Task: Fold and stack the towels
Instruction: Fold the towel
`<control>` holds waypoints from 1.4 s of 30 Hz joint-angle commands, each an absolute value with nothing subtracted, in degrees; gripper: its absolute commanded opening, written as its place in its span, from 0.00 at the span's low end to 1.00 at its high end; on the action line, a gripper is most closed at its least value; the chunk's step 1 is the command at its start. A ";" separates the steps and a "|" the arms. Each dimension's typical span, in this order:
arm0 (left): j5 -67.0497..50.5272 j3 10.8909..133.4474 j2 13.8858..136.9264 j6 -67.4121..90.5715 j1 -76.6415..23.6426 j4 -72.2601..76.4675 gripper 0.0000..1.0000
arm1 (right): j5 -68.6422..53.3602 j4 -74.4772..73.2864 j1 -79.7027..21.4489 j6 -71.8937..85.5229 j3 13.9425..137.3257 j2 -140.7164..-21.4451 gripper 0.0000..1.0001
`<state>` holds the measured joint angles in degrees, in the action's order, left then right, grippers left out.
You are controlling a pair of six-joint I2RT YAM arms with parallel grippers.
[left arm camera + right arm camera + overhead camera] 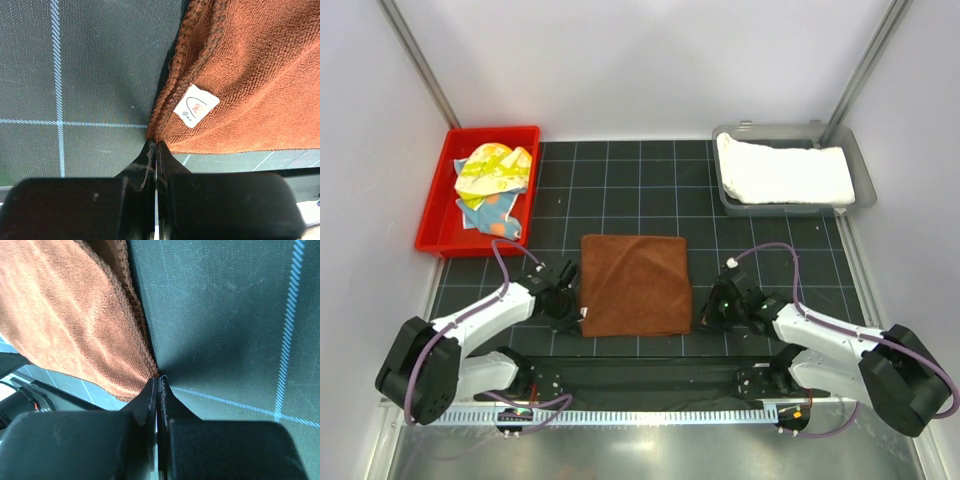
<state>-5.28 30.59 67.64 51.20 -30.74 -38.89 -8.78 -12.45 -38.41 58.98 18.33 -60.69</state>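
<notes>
The left fingers (137, 175) and right fingers (141, 405) each pinch a brown towel (635, 285) corner. Beyond them, the white towel (782, 172) looks folded; the yellow towel (495, 168) and blue towel (485, 212) wait.

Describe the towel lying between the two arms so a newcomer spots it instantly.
On the black gridded mat, centred between the left gripper and right gripper, lies the rust-brown towel, flat and square. Unlike the patterned towels in the red bin and the white towel in the grey tray, it is on the mat, with a white label near one corner.
</notes>
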 commanded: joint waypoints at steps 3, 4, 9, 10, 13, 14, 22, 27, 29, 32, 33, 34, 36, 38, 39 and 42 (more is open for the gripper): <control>-1.67 30.23 65.66 54.22 -32.52 -37.43 0.00 | -7.03 -9.31 -38.76 59.33 16.44 -59.33 0.01; -1.41 30.41 65.65 54.23 -32.61 -37.35 0.00 | -6.60 -9.84 -38.67 59.24 16.44 -58.98 0.01; 3.15 32.69 67.32 53.62 -32.61 -39.98 0.00 | -5.98 -12.82 -38.67 58.54 17.23 -57.13 0.01; 3.86 32.87 67.50 53.61 -32.61 -40.25 0.00 | -5.72 -13.35 -38.67 58.36 17.31 -56.69 0.01; 5.97 33.75 68.11 53.18 -32.61 -41.04 0.00 | -6.06 -14.50 -38.67 57.48 17.23 -55.81 0.01; 6.32 33.84 68.20 53.17 -32.61 -41.13 0.00 | -6.33 -14.76 -38.58 57.31 17.23 -55.90 0.01; 3.16 38.13 67.33 51.68 -32.61 -43.85 0.41 | -9.41 -14.23 -38.67 53.80 18.01 -56.87 0.27; 5.89 52.36 67.23 41.77 -31.82 -47.46 0.59 | -7.04 -22.75 -38.15 44.23 28.81 -55.54 0.41; 5.98 59.89 71.25 32.40 -29.98 -47.20 0.60 | -7.47 -24.77 -37.10 37.48 36.25 -59.48 0.42; 3.53 66.86 77.49 23.76 -26.90 -46.41 0.58 | -11.32 -26.10 -33.06 30.78 47.58 -68.79 0.42; 2.04 70.63 78.91 18.07 -25.94 -45.28 0.58 | -12.90 -26.80 -31.65 26.24 50.68 -71.95 0.42; -0.07 72.06 80.06 15.67 -24.36 -44.31 0.57 | -15.10 -27.33 -29.64 23.76 56.54 -77.03 0.41; -4.55 74.34 83.47 9.27 -22.07 -41.16 0.56 | -17.48 -30.40 -27.52 16.74 62.81 -82.77 0.42; -11.55 74.36 85.51 5.82 -18.64 -38.25 0.54 | -18.45 -33.64 -25.41 13.02 70.64 -90.04 0.42; -13.25 74.70 87.95 4.41 -17.76 -37.45 0.54 | -18.89 -34.79 -24.44 11.62 73.10 -92.00 0.42; -16.95 77.25 93.75 -1.73 -15.65 -36.39 0.54 | -21.79 -37.17 -20.93 6.17 79.88 -99.74 0.42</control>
<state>-8.69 74.41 89.45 9.50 -17.17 -39.27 -17.41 -30.70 -23.81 16.49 74.78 -94.72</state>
